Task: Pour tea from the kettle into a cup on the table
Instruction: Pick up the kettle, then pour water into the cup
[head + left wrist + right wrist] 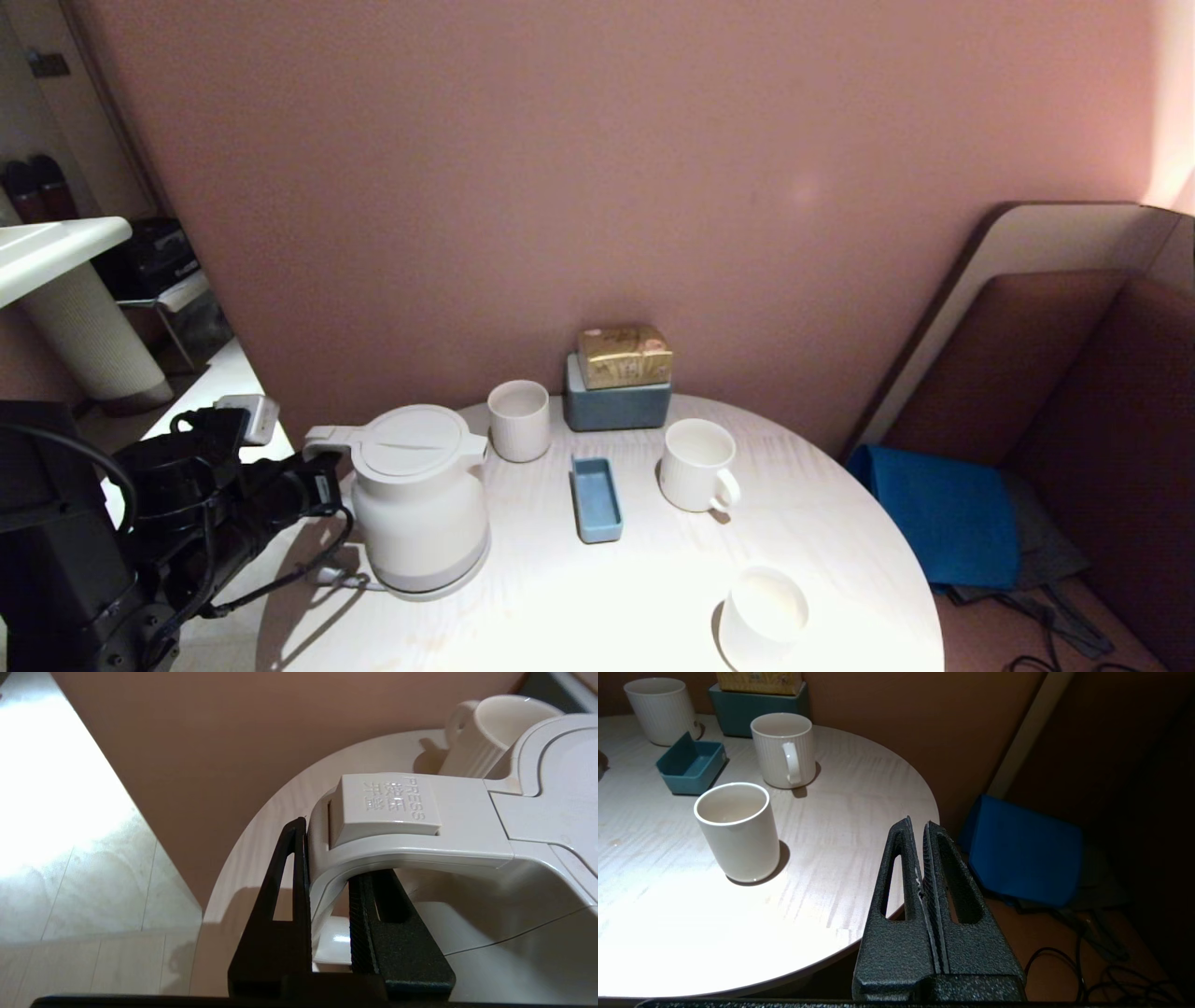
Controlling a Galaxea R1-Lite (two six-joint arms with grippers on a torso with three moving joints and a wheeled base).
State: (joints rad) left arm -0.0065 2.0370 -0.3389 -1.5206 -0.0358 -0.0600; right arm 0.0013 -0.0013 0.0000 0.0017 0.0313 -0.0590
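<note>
The cream-white kettle (420, 504) stands with its lid shut on its round grey base near the left edge of the round pale table (579, 607). My left gripper (322, 485) reaches in from the left and is shut on the kettle's loop handle (420, 830), one finger (292, 877) outside the loop and one under it. The ribbed white cup (695, 467) with its small handle stands right of centre, upright and apart from the kettle. No tea shows. My right gripper (917, 823) hangs shut and empty off the table's right edge (896, 896).
A second ribbed white cup (519, 420) stands just behind the kettle's spout. A smooth white cup (764, 611) is at the front right. A small blue tray (596, 499) lies mid-table, with a blue box and gold packet (621, 378) by the wall. The kettle's cord (317, 569) trails left.
</note>
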